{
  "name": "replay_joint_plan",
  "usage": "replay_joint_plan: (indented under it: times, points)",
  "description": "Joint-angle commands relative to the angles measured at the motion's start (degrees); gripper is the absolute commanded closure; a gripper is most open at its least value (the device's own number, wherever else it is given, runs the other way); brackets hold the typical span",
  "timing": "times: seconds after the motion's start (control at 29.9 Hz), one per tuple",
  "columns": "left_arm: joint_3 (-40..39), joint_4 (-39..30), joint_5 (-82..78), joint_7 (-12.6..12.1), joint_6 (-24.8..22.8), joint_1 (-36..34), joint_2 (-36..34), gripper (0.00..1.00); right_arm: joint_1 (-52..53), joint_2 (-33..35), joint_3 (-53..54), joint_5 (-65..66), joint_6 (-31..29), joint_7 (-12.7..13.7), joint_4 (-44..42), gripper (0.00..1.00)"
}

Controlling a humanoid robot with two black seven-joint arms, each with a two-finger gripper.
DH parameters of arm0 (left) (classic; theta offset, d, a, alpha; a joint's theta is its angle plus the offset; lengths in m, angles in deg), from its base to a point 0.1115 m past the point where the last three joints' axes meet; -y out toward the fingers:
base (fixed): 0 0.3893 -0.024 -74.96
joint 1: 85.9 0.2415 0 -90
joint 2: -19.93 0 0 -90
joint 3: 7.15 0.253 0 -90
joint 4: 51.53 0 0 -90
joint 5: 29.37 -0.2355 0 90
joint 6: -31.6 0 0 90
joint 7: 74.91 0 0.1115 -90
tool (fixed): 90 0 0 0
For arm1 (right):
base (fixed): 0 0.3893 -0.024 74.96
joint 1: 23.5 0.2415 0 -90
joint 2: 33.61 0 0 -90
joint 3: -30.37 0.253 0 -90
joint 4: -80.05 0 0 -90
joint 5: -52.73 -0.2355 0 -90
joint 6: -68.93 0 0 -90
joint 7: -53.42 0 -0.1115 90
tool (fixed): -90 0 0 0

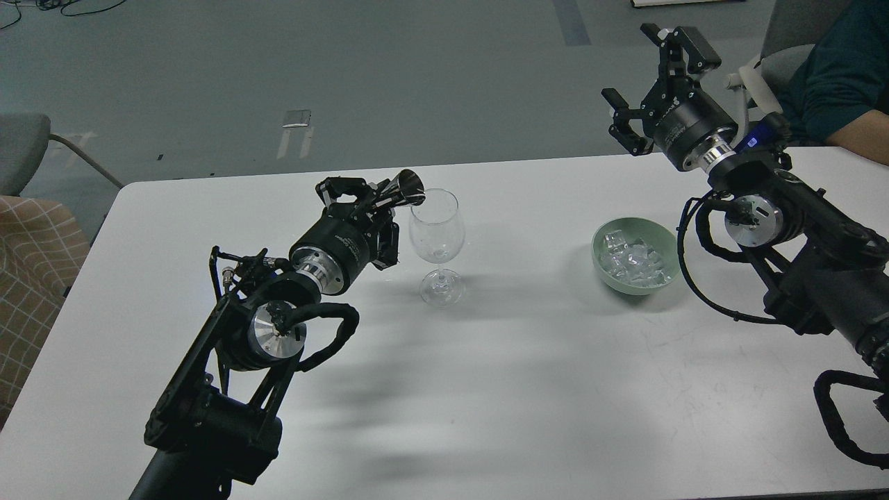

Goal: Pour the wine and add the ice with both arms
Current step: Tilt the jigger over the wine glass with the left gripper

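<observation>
A clear wine glass (435, 236) stands upright on the white table (486, 389). My left gripper (371, 198) is shut on a small silver jigger (404, 189), tilted sideways with its mouth at the glass's left rim. I cannot make out any stream of wine. A pale green bowl (603, 260) to the right holds several clear ice cubes (635, 264). My right gripper (653, 87) is open and empty, raised high above and behind the bowl.
A person in a dark teal top (844, 76) sits at the table's far right corner, with a grey chair behind. Another chair (28, 149) and a checked cushion (31, 278) stand left of the table.
</observation>
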State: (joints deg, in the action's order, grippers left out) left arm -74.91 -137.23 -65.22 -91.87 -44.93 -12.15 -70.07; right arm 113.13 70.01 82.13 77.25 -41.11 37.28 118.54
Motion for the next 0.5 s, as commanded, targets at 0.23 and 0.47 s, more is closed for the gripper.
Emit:
replay_joint_plan:
  times: [0.23,0.47]
  points:
    - [0.00,-0.08,-0.80,0.00,-0.02,-0.10,0.00,1.00,-0.23,-0.08,0.01,0.00,0.00,-0.03,0.00,0.00]
    - [0.00,-0.08,-1.07,0.00,-0.10,-1.06,0.00,1.00,-0.23,-0.08,0.01,0.00,0.00,-0.03,0.00,0.00]
